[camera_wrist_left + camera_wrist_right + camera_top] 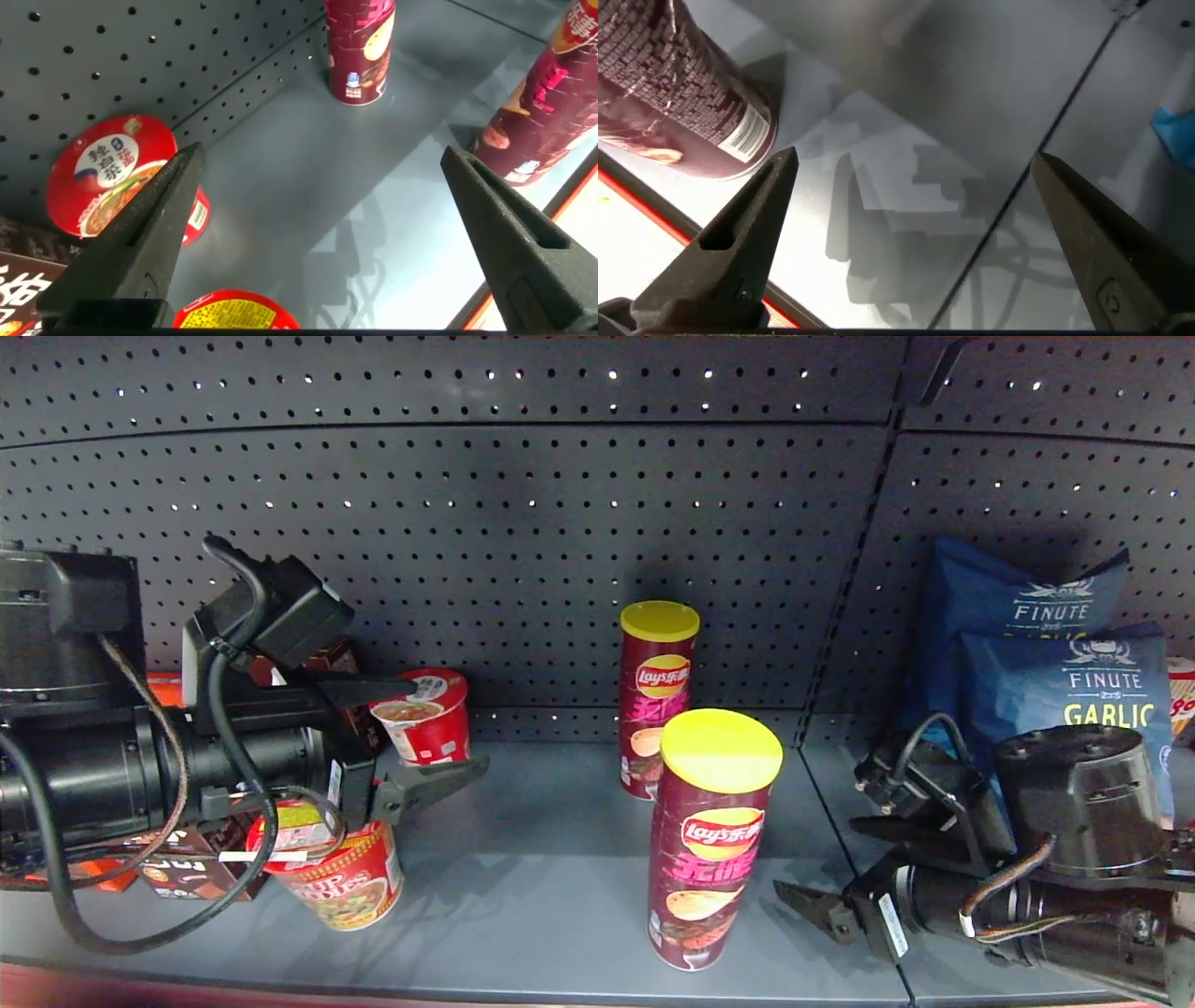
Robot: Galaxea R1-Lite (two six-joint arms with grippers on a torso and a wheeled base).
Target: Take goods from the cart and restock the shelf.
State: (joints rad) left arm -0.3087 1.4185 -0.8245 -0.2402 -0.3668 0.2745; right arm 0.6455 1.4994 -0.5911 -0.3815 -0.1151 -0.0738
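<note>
Standing on the grey metal shelf (pixel 523 877) is a tall dark-red chip can with a yellow lid (pixel 714 840). The left gripper (pixel 322 159) and right gripper (pixel 915 159) both have fingers spread wide, holding nothing.

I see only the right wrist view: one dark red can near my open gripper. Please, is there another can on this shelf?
Observer: Yes. A second can stands upright behind the front can, close to the back wall.
Operator: And how is the left gripper?
Observer: The left gripper is open and empty, beside a tilted red noodle cup.
Operator: What is the blue thing at my side?
Observer: Two blue snack bags stand against the back wall.
</note>
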